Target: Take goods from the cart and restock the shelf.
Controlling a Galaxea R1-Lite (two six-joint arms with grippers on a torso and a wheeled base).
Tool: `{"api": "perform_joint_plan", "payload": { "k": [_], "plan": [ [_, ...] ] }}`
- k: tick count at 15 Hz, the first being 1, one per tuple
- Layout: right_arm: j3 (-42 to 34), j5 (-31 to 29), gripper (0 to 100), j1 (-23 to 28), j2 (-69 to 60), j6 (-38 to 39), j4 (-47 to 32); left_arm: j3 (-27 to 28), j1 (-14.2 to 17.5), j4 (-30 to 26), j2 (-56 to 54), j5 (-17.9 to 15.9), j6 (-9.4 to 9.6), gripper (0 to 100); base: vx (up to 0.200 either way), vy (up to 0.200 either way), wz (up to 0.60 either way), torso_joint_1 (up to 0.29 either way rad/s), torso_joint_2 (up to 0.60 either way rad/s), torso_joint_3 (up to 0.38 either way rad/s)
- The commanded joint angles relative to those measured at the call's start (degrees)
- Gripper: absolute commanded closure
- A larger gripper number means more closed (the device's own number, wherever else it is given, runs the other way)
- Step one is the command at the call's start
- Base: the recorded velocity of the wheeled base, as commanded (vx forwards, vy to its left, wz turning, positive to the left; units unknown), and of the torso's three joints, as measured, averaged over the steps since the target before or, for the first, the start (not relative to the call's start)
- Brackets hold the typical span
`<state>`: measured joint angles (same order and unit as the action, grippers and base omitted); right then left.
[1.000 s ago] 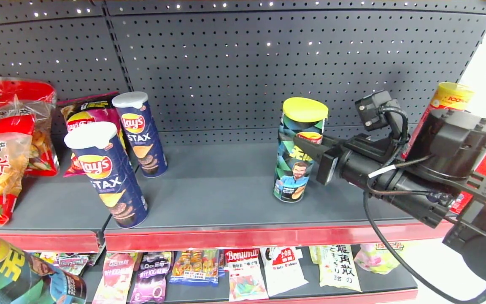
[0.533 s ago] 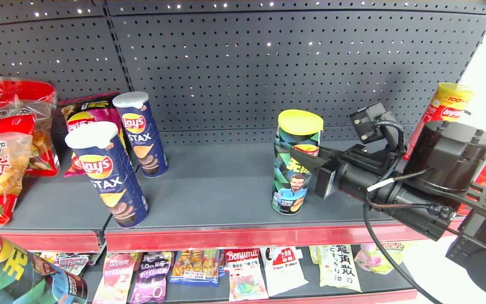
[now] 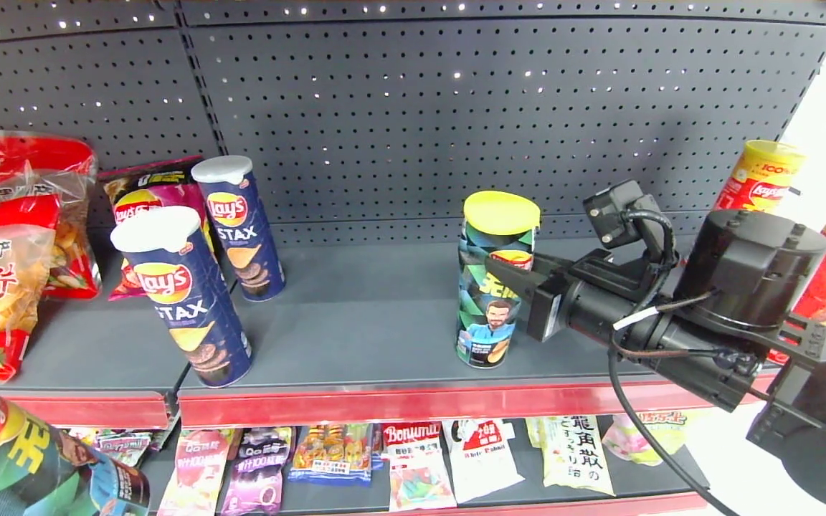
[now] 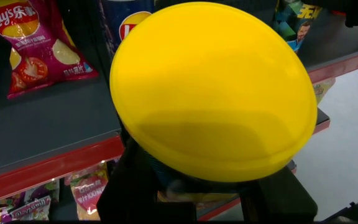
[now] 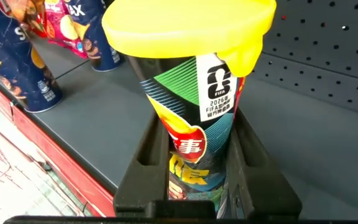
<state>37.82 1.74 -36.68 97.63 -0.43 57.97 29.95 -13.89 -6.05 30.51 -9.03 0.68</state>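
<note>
Right fingers (image 5: pixel 157 155) of mine pinch a can (image 3: pixel 485 315), upright at the shelf's (image 3: pixel 370 322) front; my left fingers (image 4: pixel 123 196) pinch another can (image 4: pixel 213 87), low at my left.

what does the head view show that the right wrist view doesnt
Head view only: red-and-yellow canisters at the shelf's right end, small sweet packets on the shelf below, and a second green-and-black canister tilted at the lower left corner.

Right wrist view only: both fingers of the right gripper close against the sides of the yellow-lidded green-and-black chip canister.

Both: that canister upright on the grey shelf, and two blue white-lidded canisters further along.
</note>
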Motion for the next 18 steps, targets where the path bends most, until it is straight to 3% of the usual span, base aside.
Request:
{"api": "perform_joint_plan", "payload": {
  "k": [1,5,6,13,18],
  "plan": [
    [0.07,-0.07,100,-0.14,0.45,-0.10,-0.13,0.02,0.00,-0.02,-0.02,-0.02,0.02,100,0.000,0.000,0.00,0.000,0.00,0.000],
    [-0.37,0.10,100,-0.14,0.45,-0.28,-0.13,-0.07,0.00,-0.02,-0.02,-0.02,0.02,100,0.000,0.000,0.00,0.000,0.00,0.000],
    [-0.37,0.10,0,-0.14,0.54,-0.28,-0.13,-0.07,0.00,-0.02,-0.02,-0.02,0.02,100,0.000,0.000,0.00,0.000,0.00,0.000],
    [-0.90,-0.16,0,0.12,-0.08,-0.19,-0.13,-0.16,0.00,-0.02,0.07,-0.02,0.02,100,0.000,0.000,0.00,0.000,0.00,0.000],
    [-6.53,-0.07,0,-0.06,-5.00,-0.01,-0.13,-0.07,0.00,-0.02,0.69,-0.37,0.11,100,0.000,0.000,0.00,0.000,0.00,0.000]
  ]
}}
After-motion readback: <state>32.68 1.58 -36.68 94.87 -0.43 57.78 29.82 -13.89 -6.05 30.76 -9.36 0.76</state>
